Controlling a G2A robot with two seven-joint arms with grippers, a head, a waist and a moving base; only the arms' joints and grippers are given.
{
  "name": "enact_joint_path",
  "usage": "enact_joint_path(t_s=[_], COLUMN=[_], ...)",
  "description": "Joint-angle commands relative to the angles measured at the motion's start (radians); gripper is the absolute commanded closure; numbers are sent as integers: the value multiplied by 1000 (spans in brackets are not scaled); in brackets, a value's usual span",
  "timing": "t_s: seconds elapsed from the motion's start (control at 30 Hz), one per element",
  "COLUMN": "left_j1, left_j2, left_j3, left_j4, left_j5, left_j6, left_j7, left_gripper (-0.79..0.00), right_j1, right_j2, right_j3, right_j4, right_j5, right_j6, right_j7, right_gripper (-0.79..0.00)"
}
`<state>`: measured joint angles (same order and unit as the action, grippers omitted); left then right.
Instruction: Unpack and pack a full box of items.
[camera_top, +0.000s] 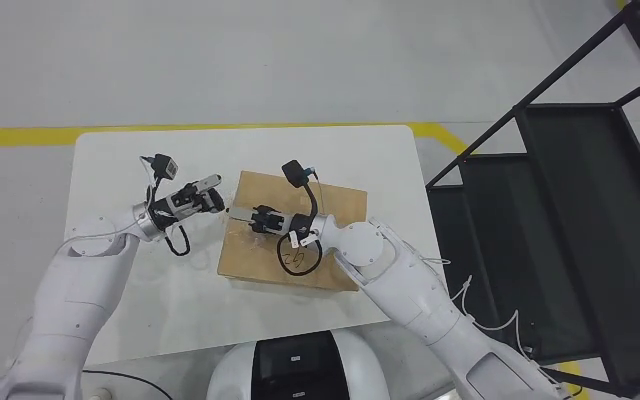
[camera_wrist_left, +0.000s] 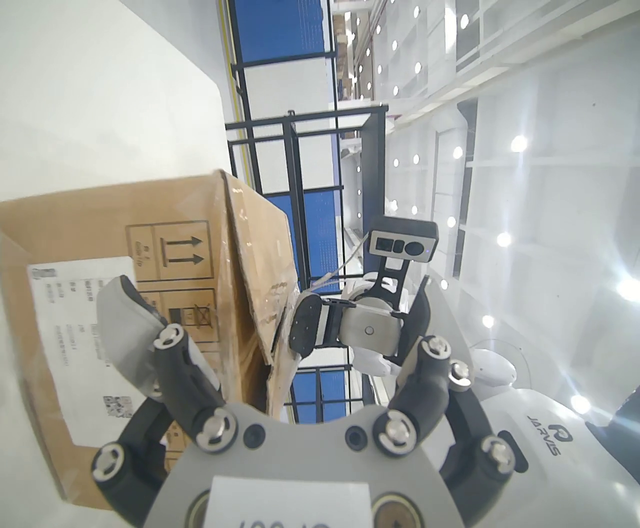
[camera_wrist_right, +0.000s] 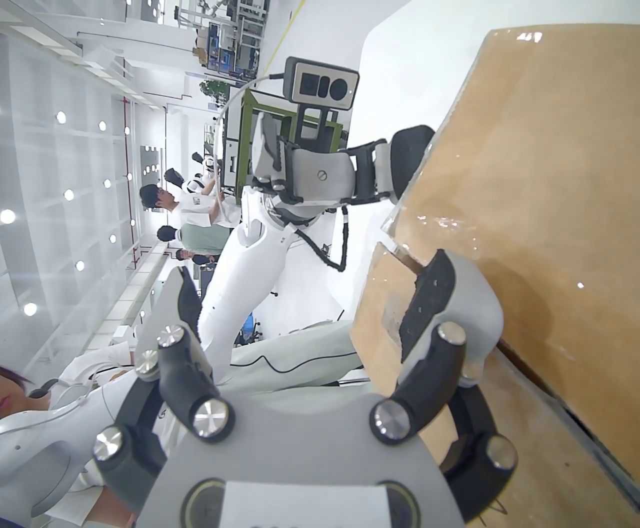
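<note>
Sitting near the middle of the white bench (camera_top: 110, 180), the cardboard box (camera_top: 340, 205) is closed, flaps down. Top view: left end effector (camera_top: 210, 194) is just beside the box's left edge; right end effector (camera_top: 258, 218) is over the lid near that same edge. From above the fingers are too small to judge. The left wrist view settles its own state: left end effector spread wide and holding nothing, the box side beyond its fingers (camera_wrist_left: 132, 310). Only this view gives the box side: a white shipping label (camera_wrist_left: 55, 320), printed handling symbols, and a ragged flap corner at the lid edge. It also shows one dark pad of the right end effector set at that flap edge. The right wrist view shows the lid close up: clear tape (camera_wrist_right: 435, 225) glinting along the seam and a narrow gap between the two flaps. The right end effector is spread, nothing pinched, with one pad (camera_wrist_right: 425, 295) at the seam; whether it touches or sits just above, I cannot tell. Farther off in the same view, one pad of the left end effector is at the box's upper edge, the other well clear of the cardboard. A black metal shelf rack stands on the floor beside the bench.
</note>
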<state>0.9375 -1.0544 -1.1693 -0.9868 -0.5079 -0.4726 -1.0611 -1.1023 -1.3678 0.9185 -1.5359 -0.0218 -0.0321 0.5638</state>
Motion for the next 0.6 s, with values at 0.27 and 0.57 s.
enact_joint_path(t_s=[0.27, 0.57], left_j1=[122, 221], left_j2=[63, 82], left_j3=[-224, -303], left_j4=[-59, -198], left_j5=[25, 47], left_j6=[-32, 10], left_j7=[83, 128], left_gripper=[-785, -785], right_j1=[-4, -66], right_j2=[0, 19], right_j3=[0, 70], right_j4=[-3, -96], right_j5=[1, 13], right_j6=[-1, -7], right_j7=[-6, 17], right_gripper=[-785, -785])
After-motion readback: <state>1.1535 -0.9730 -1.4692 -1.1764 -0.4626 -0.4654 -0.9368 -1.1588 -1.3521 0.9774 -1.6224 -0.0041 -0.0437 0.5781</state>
